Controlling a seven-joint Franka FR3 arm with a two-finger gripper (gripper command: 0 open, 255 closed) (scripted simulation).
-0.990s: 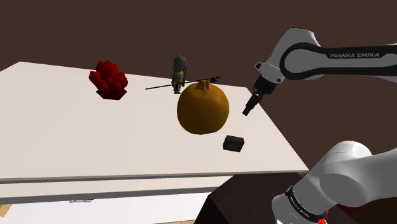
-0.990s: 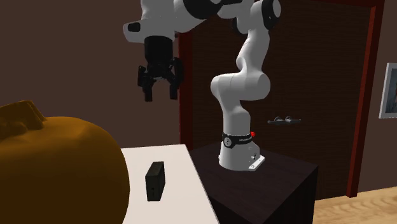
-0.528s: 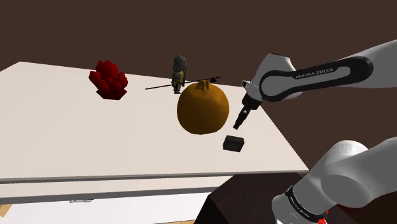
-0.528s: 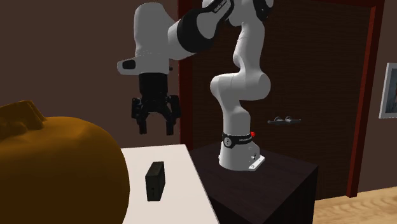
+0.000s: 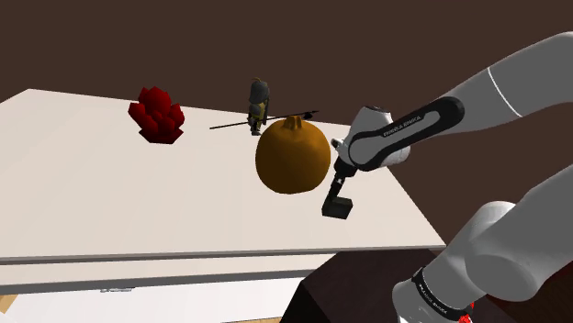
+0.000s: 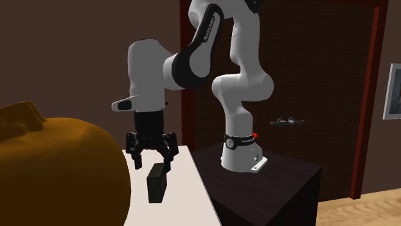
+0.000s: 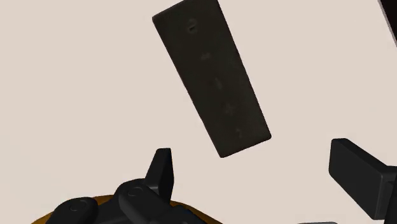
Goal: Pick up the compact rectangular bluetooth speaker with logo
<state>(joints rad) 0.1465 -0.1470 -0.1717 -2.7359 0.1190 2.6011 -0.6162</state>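
Note:
The speaker [image 5: 338, 207] is a small black rectangular block lying on the white table [image 5: 110, 202] near its right-hand edge in the shoulder view. It also appears as a dark upright slab [image 6: 157, 182] in the second exterior view and as a long black bar [image 7: 212, 76] in the wrist view. My gripper [image 6: 151, 162] hangs just above the speaker, open, its black fingers [image 7: 163, 170] spread wider than the block and not touching it. In the shoulder view the gripper [image 5: 334, 193] sits directly over the speaker.
A big orange pumpkin-like gourd [image 5: 292, 155] stands close beside the speaker. Further back are a red crystal cluster [image 5: 157, 116] and a small armoured figurine with a spear [image 5: 258, 106]. The table edge and the dark stand [image 6: 270, 180] lie right of the speaker.
The arm has lowered steadily: the gripper went from high above the table down to just over the speaker, staying open. The speaker has not moved.

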